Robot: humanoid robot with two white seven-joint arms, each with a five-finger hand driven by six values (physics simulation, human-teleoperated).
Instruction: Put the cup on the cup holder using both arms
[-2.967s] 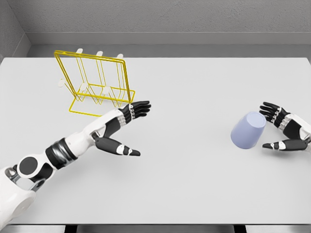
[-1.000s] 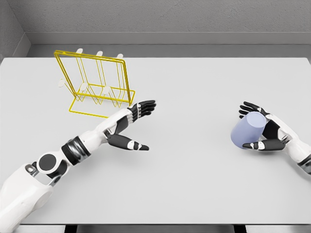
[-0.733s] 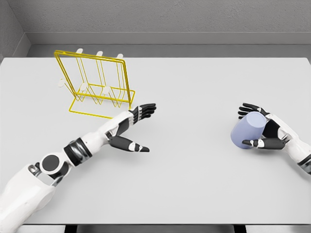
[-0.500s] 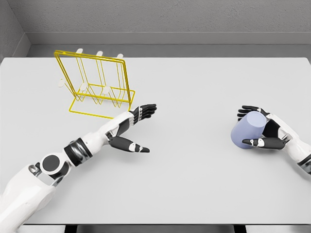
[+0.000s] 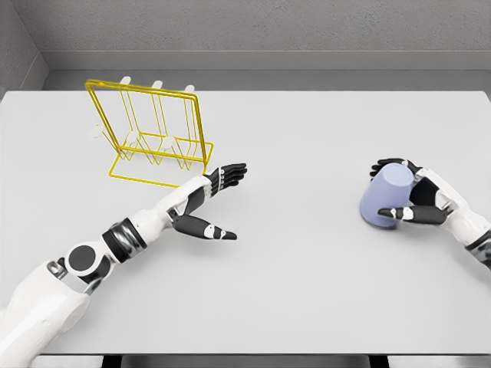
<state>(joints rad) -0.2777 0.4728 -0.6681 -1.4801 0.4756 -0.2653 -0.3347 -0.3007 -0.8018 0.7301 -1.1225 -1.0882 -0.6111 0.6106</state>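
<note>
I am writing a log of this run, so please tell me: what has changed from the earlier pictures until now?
The right hand moved in and closed around the pale lilac plastic cup, which shifted slightly left. The left hand advanced a little to the right, open. The yellow wire cup holder and grey table stayed unchanged.

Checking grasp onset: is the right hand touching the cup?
Touching. The head view shows the right hand wrapped round the cup, fingers behind its far side and thumb across its front.

A single head view looks down and forward over the grey table (image 5: 307, 291) from its near edge, taking in its full width to the far wall (image 5: 261, 27).
</note>
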